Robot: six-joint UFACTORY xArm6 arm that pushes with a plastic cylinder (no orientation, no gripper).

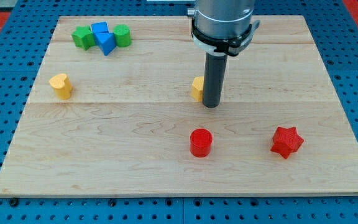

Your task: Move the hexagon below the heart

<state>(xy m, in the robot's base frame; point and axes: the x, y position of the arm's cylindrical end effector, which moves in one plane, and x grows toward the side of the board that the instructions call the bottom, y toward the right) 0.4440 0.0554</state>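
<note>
A yellow hexagon block (197,88) is seen near the middle of the wooden tabletop (135,130), partly hidden behind the dark rod. My tip (211,104) is placed just beside the block, at its 3 o'clock side; contact seems likely, but it cannot be told for sure. No gripper is fitted on this arm, so nothing is opened, closed or held; the block can only be pushed.

The yellow heart (61,85) is found well apart, at 9 o'clock from the hexagon, near the view's left edge. The goal place, at 6 o'clock from the heart, is judged to be free.

The hexagon is judged to be light, stiff and smooth, so easy sliding on the wood is expected, and also easy turning when it is pushed off its centre. A flat side should be taken, with the push directed through the middle.

A red cylinder (200,142) lies at 6 o'clock from the tip and a red star (286,141) at 4 o'clock. At 10 o'clock, a group of two green blocks (83,37) and two blue blocks (102,36) is seen.
</note>
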